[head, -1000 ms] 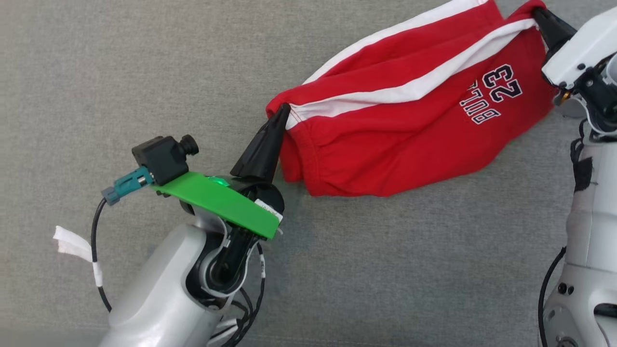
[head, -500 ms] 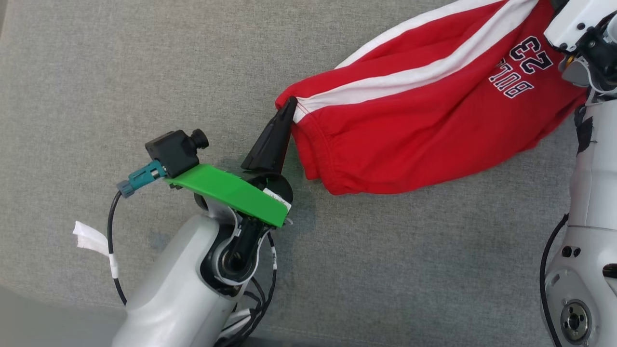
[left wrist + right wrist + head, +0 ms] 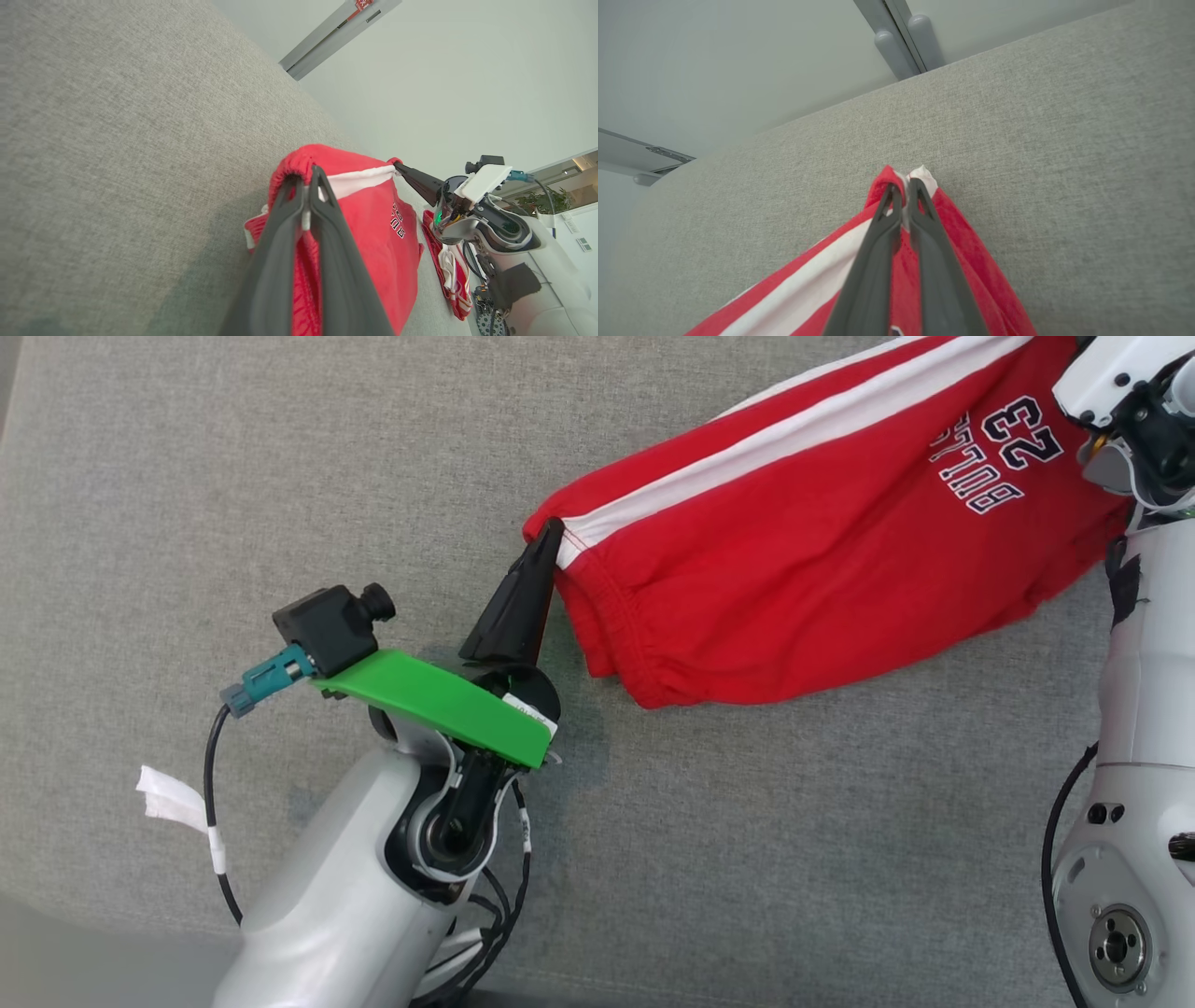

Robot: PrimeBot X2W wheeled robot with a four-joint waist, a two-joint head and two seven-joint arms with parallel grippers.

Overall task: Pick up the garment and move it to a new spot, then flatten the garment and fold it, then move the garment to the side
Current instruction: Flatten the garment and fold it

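The garment [image 3: 822, 541] is a pair of red shorts with white side stripes and a dark "23" print, stretched above the grey fabric surface between my two grippers. My left gripper [image 3: 549, 530] is shut on the elastic waistband corner at the garment's left end; the left wrist view shows it [image 3: 306, 179] pinching the red hem [image 3: 299, 161]. My right gripper [image 3: 902, 190] is shut on the opposite corner, red and white cloth [image 3: 906, 175] poking out past its tips. In the left wrist view the right gripper [image 3: 397, 164] holds the far corner.
The grey fabric surface [image 3: 280, 457] spreads all around under the garment. More red-and-white clothing [image 3: 448, 270] lies by the right arm in the left wrist view. A grey wall rail [image 3: 896, 37] stands beyond the surface's far edge.
The garment has been drawn out longer and straighter between the two grippers, and its right end has gone up and to the right. The head camera has shifted as well.
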